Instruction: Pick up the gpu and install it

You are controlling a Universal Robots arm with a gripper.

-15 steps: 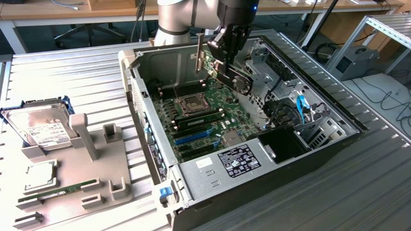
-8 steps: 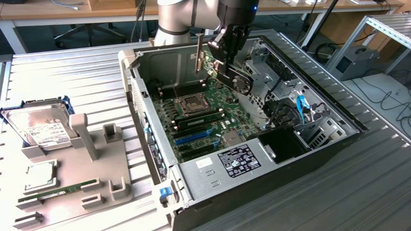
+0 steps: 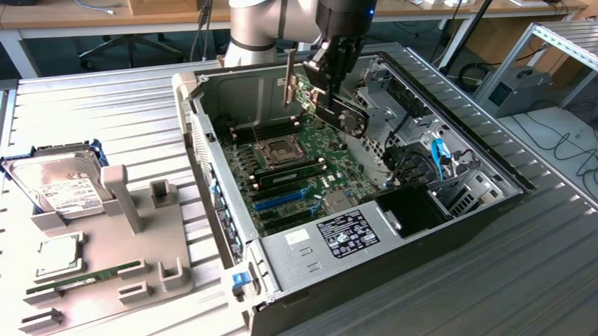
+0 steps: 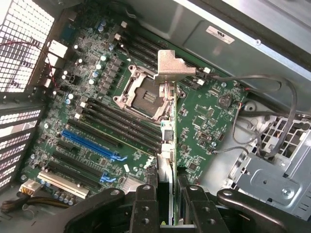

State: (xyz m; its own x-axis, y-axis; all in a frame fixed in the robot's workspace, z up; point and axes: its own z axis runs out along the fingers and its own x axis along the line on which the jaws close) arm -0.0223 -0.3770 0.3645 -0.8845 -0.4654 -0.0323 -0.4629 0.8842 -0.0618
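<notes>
At the exterior view's left, on the ribbed metal worktop [image 3: 112, 105]: a grey holder [image 3: 131, 238] with a blue-framed hard drive [image 3: 58, 183] at its far end, a processor chip [image 3: 58, 255] lying flat nearer, and a thin green memory stick [image 3: 80, 278] nearer still. Toward the middle: an open computer case [image 3: 213, 168] lying on its side, green motherboard [image 3: 309, 157] facing up. Over the far part of that board: the end effector [image 3: 325, 75], pressed together on the gpu [image 3: 329, 106] and pinching it by both faces. Hangs tilted inside the case, silvery bracket [image 3: 290, 80] toward the far wall, round black fan [image 3: 351, 120] toward the exterior view's right. Seems to sit well clear of the board, though hard to judge from this angle.

In the wrist view, seen edge-on: the gpu [image 4: 167, 145] as a thin strip between the black fingers [image 4: 146, 206], bracket [image 4: 171, 65] over the open processor socket [image 4: 143, 97], apart from the blue slots [image 4: 90, 145].

At the exterior view's right, inside the case: a blue cable [image 3: 437, 155] beside the metal drive bays.
</notes>
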